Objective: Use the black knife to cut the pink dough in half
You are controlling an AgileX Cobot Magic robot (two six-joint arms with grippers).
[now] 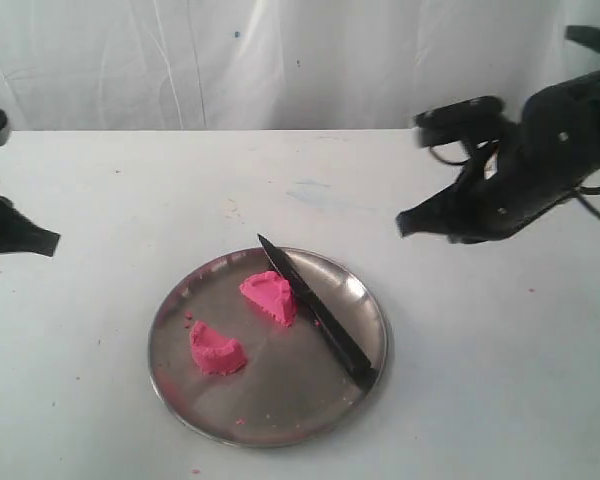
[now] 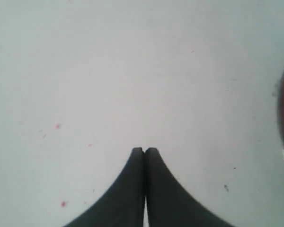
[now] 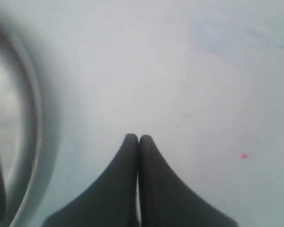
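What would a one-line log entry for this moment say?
pink dough: two pieces on steel plate | black knife: lying on plate | left gripper: shut, empty | right gripper: shut, empty

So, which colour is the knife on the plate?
All black, blade and handle alike: the black knife shows best in the exterior view.

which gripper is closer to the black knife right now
Right. The right gripper hovers shut just beyond the plate, near the black knife; the left gripper hovers shut over the table's left side.
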